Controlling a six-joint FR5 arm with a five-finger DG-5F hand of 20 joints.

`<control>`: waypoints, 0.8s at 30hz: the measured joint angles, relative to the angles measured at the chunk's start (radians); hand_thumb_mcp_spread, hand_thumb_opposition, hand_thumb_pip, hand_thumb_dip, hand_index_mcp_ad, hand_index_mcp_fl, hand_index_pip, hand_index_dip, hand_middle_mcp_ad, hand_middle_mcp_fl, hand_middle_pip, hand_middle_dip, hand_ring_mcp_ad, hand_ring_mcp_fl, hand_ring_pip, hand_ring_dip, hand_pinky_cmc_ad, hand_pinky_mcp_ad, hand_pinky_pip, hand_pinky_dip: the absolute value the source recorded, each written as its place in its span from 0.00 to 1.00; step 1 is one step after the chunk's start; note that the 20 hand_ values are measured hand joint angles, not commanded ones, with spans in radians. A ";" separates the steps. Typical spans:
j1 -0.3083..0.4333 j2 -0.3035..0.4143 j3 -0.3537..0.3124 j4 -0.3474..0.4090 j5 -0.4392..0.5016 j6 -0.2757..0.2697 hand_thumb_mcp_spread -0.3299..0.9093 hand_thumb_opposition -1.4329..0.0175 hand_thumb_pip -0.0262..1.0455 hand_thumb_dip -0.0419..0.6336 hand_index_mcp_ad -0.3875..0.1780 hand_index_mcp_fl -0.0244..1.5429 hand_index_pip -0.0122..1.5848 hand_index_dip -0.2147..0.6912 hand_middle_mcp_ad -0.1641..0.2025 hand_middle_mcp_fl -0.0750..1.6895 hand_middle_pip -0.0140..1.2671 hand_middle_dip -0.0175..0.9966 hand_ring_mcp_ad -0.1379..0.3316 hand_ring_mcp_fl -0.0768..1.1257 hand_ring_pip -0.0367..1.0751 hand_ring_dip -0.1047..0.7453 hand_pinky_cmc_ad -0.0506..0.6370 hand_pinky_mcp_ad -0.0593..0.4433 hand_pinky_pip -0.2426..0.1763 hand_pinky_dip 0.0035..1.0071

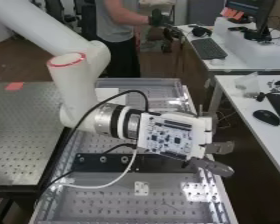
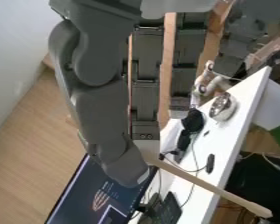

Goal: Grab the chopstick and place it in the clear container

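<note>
Well, in the high view, holding the hand [image 1: 218, 167] out past the long side of the metal bench [image 1: 101, 202]; hanging it from the end of the big white arm [image 1: 76, 95]; carrying a flat circuit board [image 1: 167, 140] just behind the fingers; pointing the fingers away from the bench. Now, in the wrist view, pinching the wooden chopstick [image 2: 210, 186] near one end, with the thumb [image 2: 124, 164] on one side and a fingertip on the other; keeping the fingers closed on it; sticking the rest of it out at a slant, touching nothing else that can be made out; crossing in front of the white table [image 2: 222, 142] and ending in front of the dark stuff past the table's edge. Also seeing a shiny round bowl [image 2: 222, 106] sitting on that table, near some black things; seeing a dark screen [image 2: 84, 197] behind the thumb, and a black keyboard [image 2: 165, 210] beside the screen.
</note>
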 joint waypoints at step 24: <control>0.179 0.212 -0.097 -0.166 -0.021 -0.151 0.95 0.25 0.38 0.55 0.48 0.75 0.38 0.71 0.13 0.77 0.17 0.82 0.44 0.56 0.14 0.67 0.63 0.75 0.55 0.15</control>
